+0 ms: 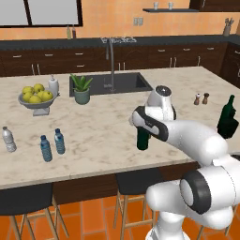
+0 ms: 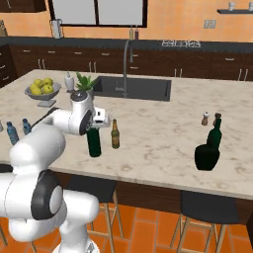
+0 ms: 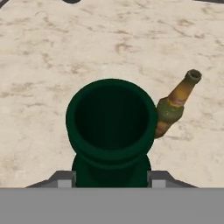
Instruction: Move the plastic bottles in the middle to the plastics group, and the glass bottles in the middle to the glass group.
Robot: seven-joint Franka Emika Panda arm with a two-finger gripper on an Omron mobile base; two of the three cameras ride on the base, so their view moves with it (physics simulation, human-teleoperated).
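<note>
The pincer (image 3: 112,183) hangs over the mouth of the tall green bottle (image 2: 94,142), which stands upright in the middle of the counter (image 2: 163,138). Its two fingers sit one on each side of the bottle's neck; whether they press on the glass I cannot tell. The brown bottle (image 2: 115,134) stands just beside the green one. Two green bottles (image 2: 207,150) stand together at the right end, and three small plastic bottles (image 1: 46,148) at the left end.
</note>
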